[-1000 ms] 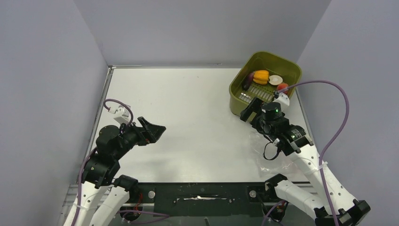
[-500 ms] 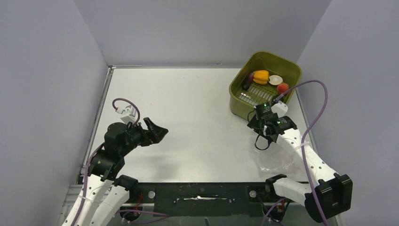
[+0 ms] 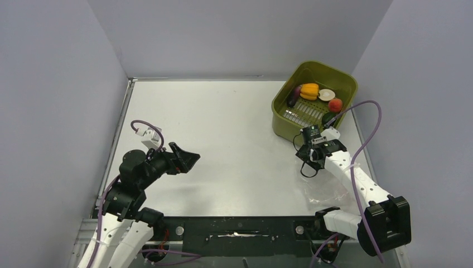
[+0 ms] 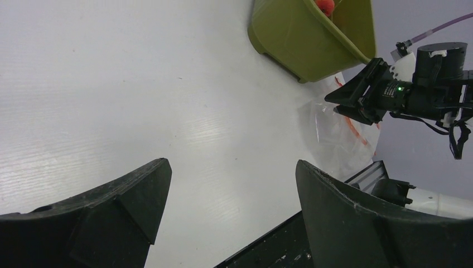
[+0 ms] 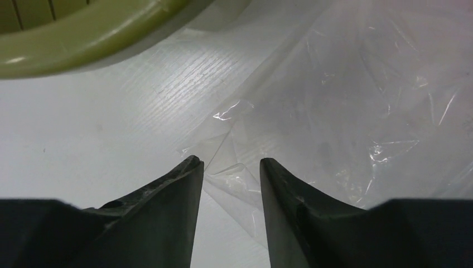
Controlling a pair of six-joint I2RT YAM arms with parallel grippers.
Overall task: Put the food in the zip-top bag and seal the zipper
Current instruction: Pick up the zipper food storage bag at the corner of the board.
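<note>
The food lies in an olive-green basket point(image 3: 341, 75) at the back right: a yellow pepper point(image 3: 309, 91), a pale slice point(image 3: 327, 95), a red fruit point(image 3: 335, 105), a purple piece point(image 3: 294, 97) and a dark green piece point(image 3: 328, 118). The clear zip-top bag point(image 3: 330, 190) lies flat on the table in front of the basket. Its red zipper point(image 4: 353, 125) shows in the left wrist view. My right gripper point(image 5: 231, 164) points down at the table with a folded corner of the bag point(image 5: 346, 100) between its partly closed fingers, a gap on both sides. My left gripper point(image 3: 187, 156) hovers wide open at the left, holding nothing.
The basket's rim point(image 5: 83, 44) is just beyond the right fingertips. Grey walls close in the table on three sides. A black rail point(image 3: 240, 231) runs along the near edge between the arm bases. The right arm's purple cable point(image 3: 368, 120) loops beside the basket.
My right arm has swung down from the basket's front wall to the bag, and its fingers have narrowed around the bag's corner. The left gripper drifted slightly and stayed wide open.
</note>
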